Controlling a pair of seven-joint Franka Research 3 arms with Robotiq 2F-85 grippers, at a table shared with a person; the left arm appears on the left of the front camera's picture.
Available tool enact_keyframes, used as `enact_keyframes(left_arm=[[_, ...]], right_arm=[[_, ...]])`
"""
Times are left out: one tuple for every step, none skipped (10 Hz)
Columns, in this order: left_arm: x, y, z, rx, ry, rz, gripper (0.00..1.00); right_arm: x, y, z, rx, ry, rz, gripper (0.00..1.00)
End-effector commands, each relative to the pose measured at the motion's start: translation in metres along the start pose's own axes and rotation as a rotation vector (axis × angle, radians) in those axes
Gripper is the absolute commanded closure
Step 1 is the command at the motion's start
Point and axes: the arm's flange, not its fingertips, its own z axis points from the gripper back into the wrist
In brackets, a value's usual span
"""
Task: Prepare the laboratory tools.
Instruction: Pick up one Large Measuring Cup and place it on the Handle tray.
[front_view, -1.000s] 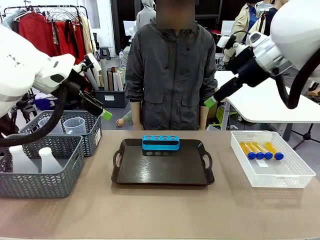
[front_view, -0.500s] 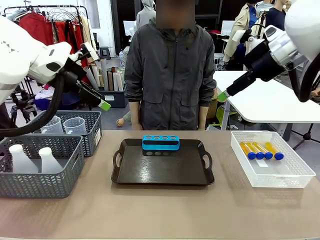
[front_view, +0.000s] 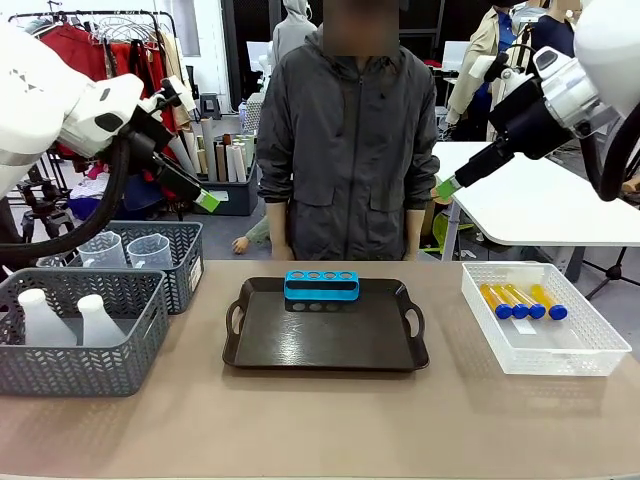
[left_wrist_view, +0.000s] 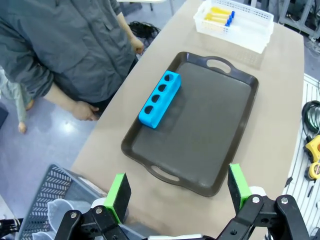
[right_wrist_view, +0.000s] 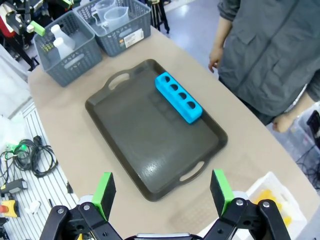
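A small blue four-hole rack (front_view: 321, 285) lies at the far edge of a dark tray (front_view: 325, 365); the left wrist view has the rack (left_wrist_view: 159, 99) too, as does the right wrist view (right_wrist_view: 178, 97). Yellow test tubes with blue caps (front_view: 520, 300) lie in a white crate (front_view: 590, 360) at the right. Clear beakers (front_view: 148, 250) stand in the far grey basket. White flasks (front_view: 60, 318) stand in the near one. My left gripper (front_view: 206, 199) hangs high above the baskets, open and empty (left_wrist_view: 177, 186). High over the crate's far side, my right gripper (front_view: 447, 187) is open and empty (right_wrist_view: 162, 186).
A person in a grey jacket (front_view: 345, 140) stands at the far edge of the table, hands down at the sides. The grey mesh baskets (front_view: 85, 370) fill the left end. Bare tabletop (front_view: 320, 430) runs along the near side.
Both arms have risen. The left gripper lifted slightly. The right gripper moved up and to the right, away from the person. Nothing on the table moved.
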Motion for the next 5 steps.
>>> enact_keyframes(left_arm=[[-0.001,-0.0016,-0.0002,-0.002,0.003,-0.004,0.0],[-0.001,-0.0016,-0.0002,-0.002,0.003,-0.004,0.0],[-0.001,-0.0016,-0.0002,-0.002,0.003,-0.004,0.0],[-0.001,-0.0016,-0.0002,-0.002,0.003,-0.004,0.0],[-0.001,-0.0016,-0.0002,-0.002,0.003,-0.004,0.0]], right_arm=[[-0.0002,0.0007,0.001,-0.006,0.006,0.01,0.0],[-0.0002,0.0007,0.001,-0.006,0.006,0.01,0.0],[-0.0002,0.0007,0.001,-0.006,0.006,0.01,0.0],[-0.0002,0.0007,0.001,-0.006,0.006,0.01,0.0],[-0.0002,0.0007,0.001,-0.006,0.006,0.01,0.0]])
